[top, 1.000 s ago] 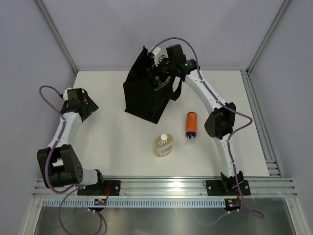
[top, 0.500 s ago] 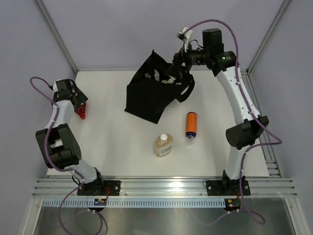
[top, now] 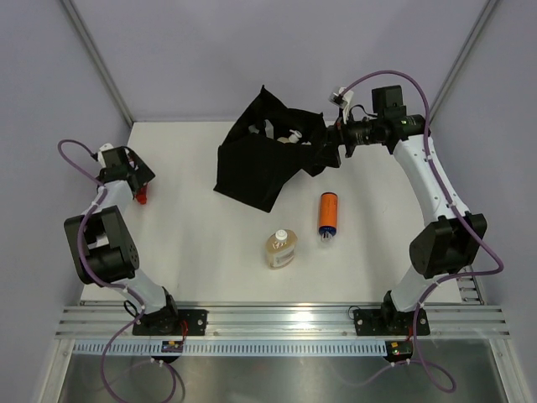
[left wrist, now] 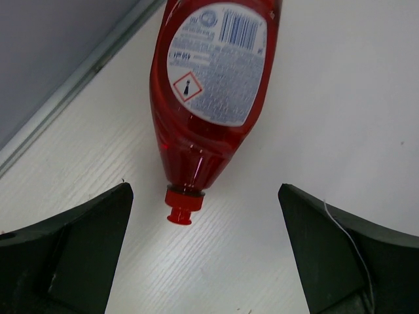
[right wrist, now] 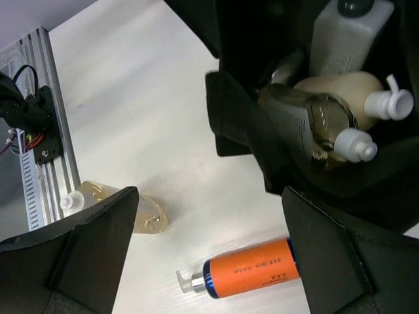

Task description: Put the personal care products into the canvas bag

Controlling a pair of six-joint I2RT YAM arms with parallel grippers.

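White matte tabletop (top: 193,243) is enclosed by grey walls, with a slotted aluminium rail (top: 285,319) along the 6 o'clock edge

canvas bag (top: 252,168) is sat at 12 o'clock: black soft fabric, slumped, mouth gaped toward 3 o'clock, probably so items can be fed in from that side

right gripper (top: 329,153) is held at the bag's 3 o'clock rim, jaws wide apart, nothing clamped. Wrist view is aimed into the mouth, so a release or a check of the load is the likely reason

left gripper (left wrist: 204,203) is parked at the table's 9 o'clock edge, jaws spread, nothing held. It is lined up on the neck of the red bottle (left wrist: 209,98), judged a pre-grasp. That bottle is lying flat: translucent plastic, waisted, glossy printed label

orange bottle (top: 328,211) is lying at 5 o'clock of the bag: smooth cylinder, clear pump end pointed to 6 o'clock

amber bottle (top: 279,249) is lying nearer 6 o'clock: squat, clear, white cap

capped bottles (right wrist: 353,85) are seen inside the bag, so the task is judged partly done, with three items outside
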